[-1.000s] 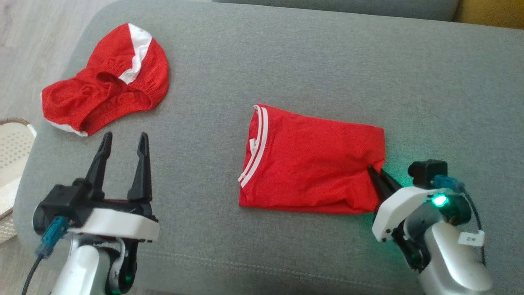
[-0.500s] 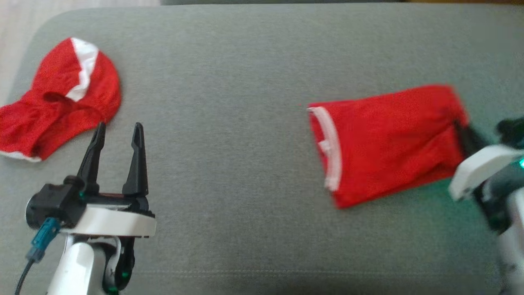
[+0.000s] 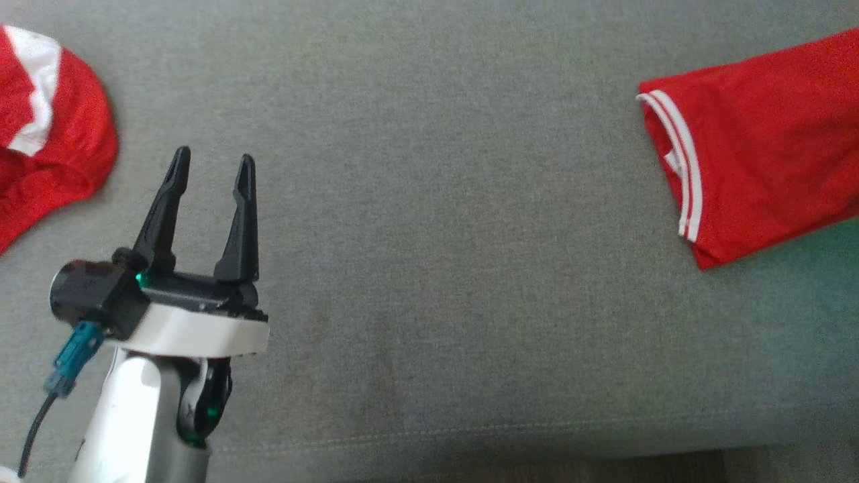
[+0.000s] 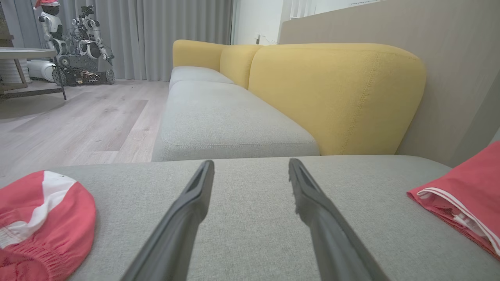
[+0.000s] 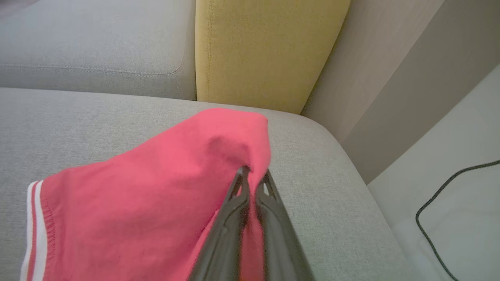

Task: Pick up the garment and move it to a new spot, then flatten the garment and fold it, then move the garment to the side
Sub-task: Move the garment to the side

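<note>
A grey seat cushion (image 3: 429,168) with a stitched seam along its near edge carries 2 pieces of clothing. A folded red garment (image 3: 758,141) lies towards its right end, its white-striped hem turned to the middle. A crumpled red-and-white garment (image 3: 40,154) lies at the left end, well apart from it across grey fabric.

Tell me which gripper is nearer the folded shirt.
Right. The right gripper is shut on a corner of the folded shirt; the left gripper hangs open over the couch, well to the shirt's left.
</note>
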